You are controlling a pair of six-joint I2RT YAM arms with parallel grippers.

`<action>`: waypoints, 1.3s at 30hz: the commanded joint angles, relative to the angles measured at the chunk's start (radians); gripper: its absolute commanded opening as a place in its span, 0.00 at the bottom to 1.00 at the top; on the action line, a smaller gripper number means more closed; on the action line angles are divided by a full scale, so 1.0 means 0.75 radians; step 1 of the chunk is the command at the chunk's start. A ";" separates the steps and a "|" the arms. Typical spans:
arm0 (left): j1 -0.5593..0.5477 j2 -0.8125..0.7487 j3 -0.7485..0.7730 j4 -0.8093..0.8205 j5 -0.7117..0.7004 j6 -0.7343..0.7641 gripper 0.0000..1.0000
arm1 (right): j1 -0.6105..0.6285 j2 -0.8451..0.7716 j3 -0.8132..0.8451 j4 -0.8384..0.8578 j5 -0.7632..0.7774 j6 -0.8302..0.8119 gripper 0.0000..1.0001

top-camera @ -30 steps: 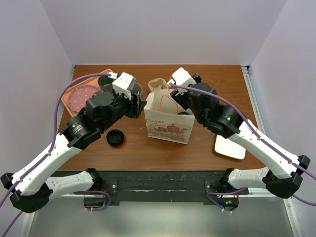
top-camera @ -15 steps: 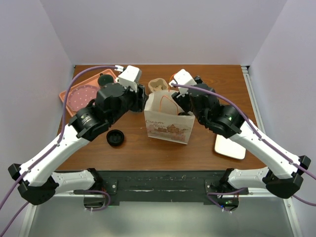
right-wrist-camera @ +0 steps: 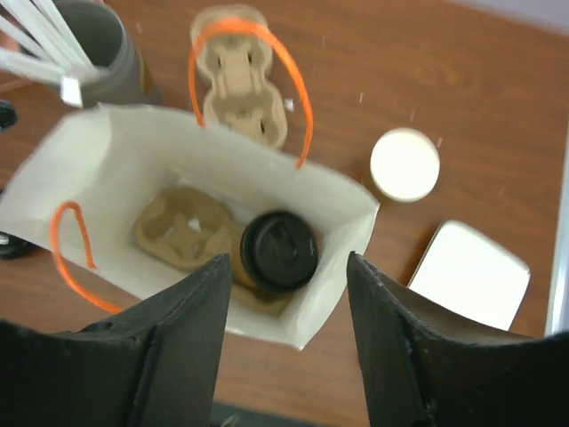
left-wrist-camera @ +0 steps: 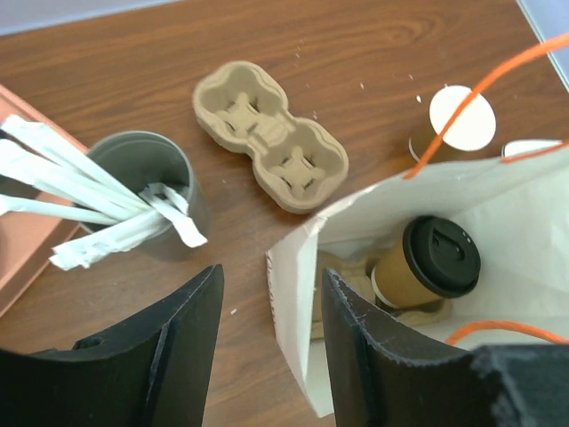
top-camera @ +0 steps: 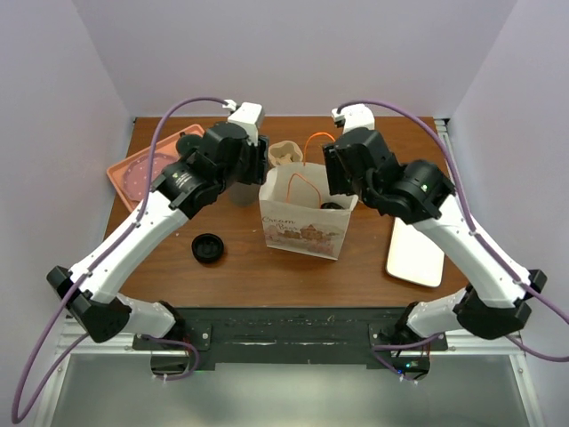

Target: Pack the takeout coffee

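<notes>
We find the takeout coffee point(right-wrist-camera: 278, 251), tan-sided under a black lid, standing upright inside the white paper bag point(right-wrist-camera: 213, 160). It sits in the 3 o'clock end of a cardboard carrier point(right-wrist-camera: 178, 231) lying on the bag's floor, and the rest of that carrier is bare. The bag's mouth is open and its orange handles stand up.

Both claws hang above the bag with their fingers partly open and nothing between them. The right gripper point(right-wrist-camera: 289, 258) is over the bag's 3 o'clock edge, and the left gripper point(left-wrist-camera: 271, 276) is over its 9 o'clock edge as we see it from above.

From the overhead camera, a second, empty carrier point(left-wrist-camera: 267, 133) lies on the table at 12 o'clock from the bag. A grey tumbler point(left-wrist-camera: 151, 178) at 10 o'clock holds white wrapped utensils. In the right wrist view, another tan cup point(left-wrist-camera: 453, 124) with a white lid stands just outside the bag at 2 o'clock.

Further out in the overhead view, a pink tray point(top-camera: 133, 173) lies at 10 o'clock and a loose black lid point(top-camera: 207, 247) at 8 o'clock. A flat white slab point(top-camera: 414, 252) lies at 4 o'clock.
</notes>
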 commanded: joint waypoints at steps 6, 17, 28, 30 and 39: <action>0.011 0.070 0.071 -0.046 0.143 -0.006 0.53 | -0.414 0.083 0.058 -0.271 -0.345 0.212 0.52; 0.011 0.045 -0.021 -0.017 0.315 -0.053 0.15 | -0.586 0.091 -0.091 -0.152 -0.642 0.116 0.37; 0.009 -0.221 -0.383 0.169 0.595 -0.321 0.00 | -0.586 0.032 -0.233 -0.097 -0.683 0.075 0.35; 0.009 -0.260 -0.393 0.193 0.585 -0.317 0.00 | -0.586 0.032 -0.247 -0.073 -0.691 0.039 0.29; 0.009 -0.245 -0.175 0.107 0.360 -0.233 0.26 | -0.584 -0.033 -0.386 0.067 -0.783 -0.195 0.00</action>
